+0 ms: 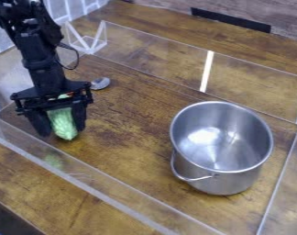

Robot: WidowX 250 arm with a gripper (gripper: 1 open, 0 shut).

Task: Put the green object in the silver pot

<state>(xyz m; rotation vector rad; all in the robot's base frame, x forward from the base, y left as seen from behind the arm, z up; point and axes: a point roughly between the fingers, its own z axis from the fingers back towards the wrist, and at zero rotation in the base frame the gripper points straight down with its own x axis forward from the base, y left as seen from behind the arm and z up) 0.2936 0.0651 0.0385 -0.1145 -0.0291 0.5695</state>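
Looking at your camera view, you see the hand [60, 122] at the left side of the desk [138, 101], pointing straight down. Its two fingers are closed on the green object [65, 123], which stands nearly upright between them, the lower end close to the wood; whether it touches the wood you cannot tell. The silver pot [221, 145] stands well apart, at the right side of the desk, with its mouth up and nothing inside. Its small handle is turned to the front edge. Just behind the hand you can see a red-handled spoon [94, 84] lying on the wood, partly hidden by the arm. A clear low wall [102, 188] runs along the front.
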